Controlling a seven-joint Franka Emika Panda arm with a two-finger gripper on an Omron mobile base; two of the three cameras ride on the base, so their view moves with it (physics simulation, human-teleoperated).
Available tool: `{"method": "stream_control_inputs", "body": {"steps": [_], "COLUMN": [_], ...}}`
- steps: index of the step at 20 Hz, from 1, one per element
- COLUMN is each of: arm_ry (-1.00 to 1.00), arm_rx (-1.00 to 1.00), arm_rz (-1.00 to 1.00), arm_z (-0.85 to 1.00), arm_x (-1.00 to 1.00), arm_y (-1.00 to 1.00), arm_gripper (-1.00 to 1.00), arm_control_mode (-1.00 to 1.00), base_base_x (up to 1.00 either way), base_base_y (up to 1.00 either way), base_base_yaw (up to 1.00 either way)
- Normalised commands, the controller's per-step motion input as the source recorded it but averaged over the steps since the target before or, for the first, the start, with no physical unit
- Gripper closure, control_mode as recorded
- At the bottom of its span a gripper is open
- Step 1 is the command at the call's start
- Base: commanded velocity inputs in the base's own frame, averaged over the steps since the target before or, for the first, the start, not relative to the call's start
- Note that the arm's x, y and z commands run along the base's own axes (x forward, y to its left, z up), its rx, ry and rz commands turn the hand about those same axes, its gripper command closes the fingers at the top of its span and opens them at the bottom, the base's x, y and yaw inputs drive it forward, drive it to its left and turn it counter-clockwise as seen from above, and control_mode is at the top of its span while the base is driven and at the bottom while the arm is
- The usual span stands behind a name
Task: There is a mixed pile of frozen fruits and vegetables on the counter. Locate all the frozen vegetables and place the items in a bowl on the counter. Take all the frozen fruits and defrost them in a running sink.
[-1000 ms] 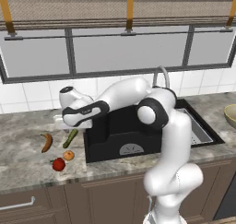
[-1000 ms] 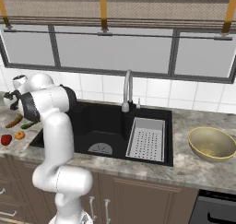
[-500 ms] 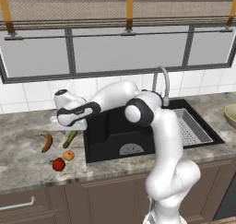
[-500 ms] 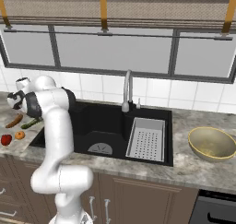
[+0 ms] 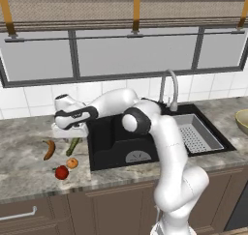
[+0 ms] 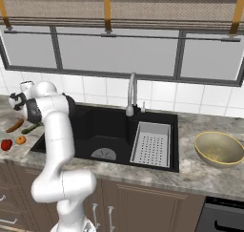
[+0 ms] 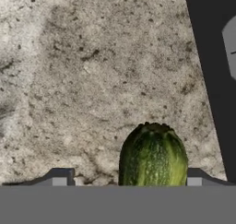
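The green vegetable (image 5: 72, 146) lies on the counter (image 5: 29, 176) just left of the sink (image 5: 127, 143). My gripper (image 5: 72, 134) is down over its far end. In the hand view the vegetable's rounded tip (image 7: 153, 156) stands between the fingertips; my gripper (image 7: 126, 179) is open around it, the right finger (image 7: 194, 178) close to it and the left finger (image 7: 60, 178) well apart. The banana (image 5: 49, 149), orange (image 5: 72, 163) and apple (image 5: 61, 172) lie beside it. The bowl (image 6: 219, 148) sits far right on the counter.
A grey perforated tray (image 6: 152, 142) fills the right part of the black sink (image 6: 102, 128), under the curved tap (image 6: 131, 90). The tiled wall and window run behind the counter. Wooden cabinets stand below.
The hand has swung left and come down over the green vegetable. Its jaws are open around the vegetable's end. The fruits have not moved.
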Motion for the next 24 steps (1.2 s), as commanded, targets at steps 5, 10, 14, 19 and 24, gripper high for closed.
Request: {"method": "stream_control_inputs", "body": {"steps": [5,10,14,19,24], "arm_ry": [-0.02,-0.01,-0.16,-0.11,-0.08], "arm_rx": [0.02,0.0,0.0,0.0,0.0], "arm_rz": [-0.07,-0.02,-0.02,-0.06,-0.08], "arm_z": [-0.27,0.03,0.53,0.56,0.38], "arm_x": [-0.07,-0.04,-0.43,-0.62,-0.54], "arm_y": [0.0,-0.05,-0.38,-0.61,-0.68], "arm_gripper": [1.0,1.0,1.0,1.0,1.0], "arm_control_mode": [-1.0,-1.0,-1.0,-1.0,-1.0], "base_base_x": [0.0,0.0,0.0,0.0,0.0], "base_base_y": [0.0,0.0,0.0,0.0,0.0], "base_base_yaw": [0.0,0.0,0.0,0.0,0.0]}}
